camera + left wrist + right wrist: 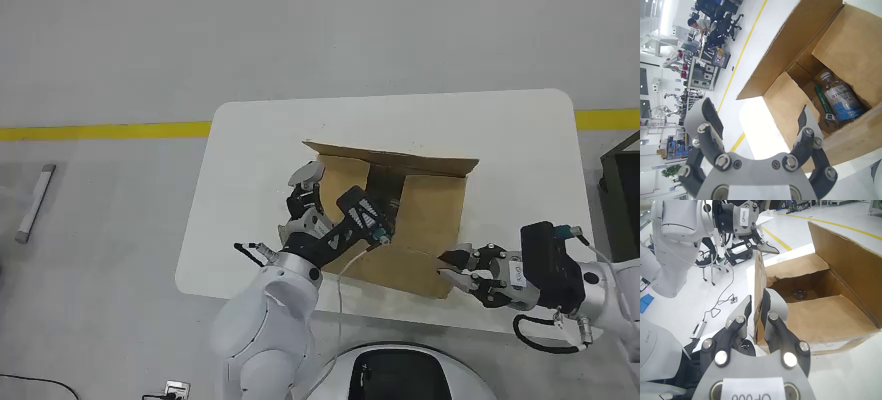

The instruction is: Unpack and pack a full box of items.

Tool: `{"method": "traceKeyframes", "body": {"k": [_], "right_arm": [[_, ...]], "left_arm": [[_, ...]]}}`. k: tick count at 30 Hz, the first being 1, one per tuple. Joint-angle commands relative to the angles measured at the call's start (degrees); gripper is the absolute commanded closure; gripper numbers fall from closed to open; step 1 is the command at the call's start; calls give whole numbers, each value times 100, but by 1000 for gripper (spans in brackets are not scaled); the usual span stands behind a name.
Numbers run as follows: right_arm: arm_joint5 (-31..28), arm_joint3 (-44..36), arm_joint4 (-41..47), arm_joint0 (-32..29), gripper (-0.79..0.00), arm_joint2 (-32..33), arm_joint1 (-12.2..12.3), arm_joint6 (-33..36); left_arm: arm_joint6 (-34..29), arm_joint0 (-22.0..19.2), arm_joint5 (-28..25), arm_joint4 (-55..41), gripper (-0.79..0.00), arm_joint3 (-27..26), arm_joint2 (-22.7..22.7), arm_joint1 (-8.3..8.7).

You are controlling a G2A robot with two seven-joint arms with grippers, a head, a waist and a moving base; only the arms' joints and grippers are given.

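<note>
An open cardboard box (430, 215) stands on the white table (250, 180). Inside lie a clear bottle with a blue label (841, 100), a green-handled wrench (824, 106) and a black round part (800, 294). My right gripper (756, 308) is at the box's near right corner, slightly open around the edge of the upright near flap (759, 279). At the box's left side my left gripper (757, 117) is open, with one finger (802, 117) close to the side flap (789, 98). The left gripper (764, 247) hangs just above the far end of the near flap.
The box's far flap (846, 256) stands tall. Bare table lies left of the box (240, 230) and to its right (530, 170). Dark equipment (625, 190) sits off the table's right edge. Cables (723, 302) run over the floor.
</note>
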Motion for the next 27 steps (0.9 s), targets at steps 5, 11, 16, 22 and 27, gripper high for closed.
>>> {"method": "traceKeyframes", "body": {"k": [5,11,16,22,27], "right_arm": [[90,140,501,67,-317,-2,53,-162],[401,410,682,231,-363,275,96,-446],[1054,622,361,361,-268,352,124,-453],[1428,927,57,740,-99,-9,161,-204],[1542,1317,-246,1249,-77,-475,168,-158]], "left_arm": [[-76,-45,-182,-135,-785,-37,-8,6],[-83,-62,-381,-202,-785,-24,-124,33],[-93,-40,-410,-220,-785,-27,-188,52],[-100,6,-346,-223,-785,-83,-239,72],[-106,82,-264,-241,-785,-157,-272,87]]}}
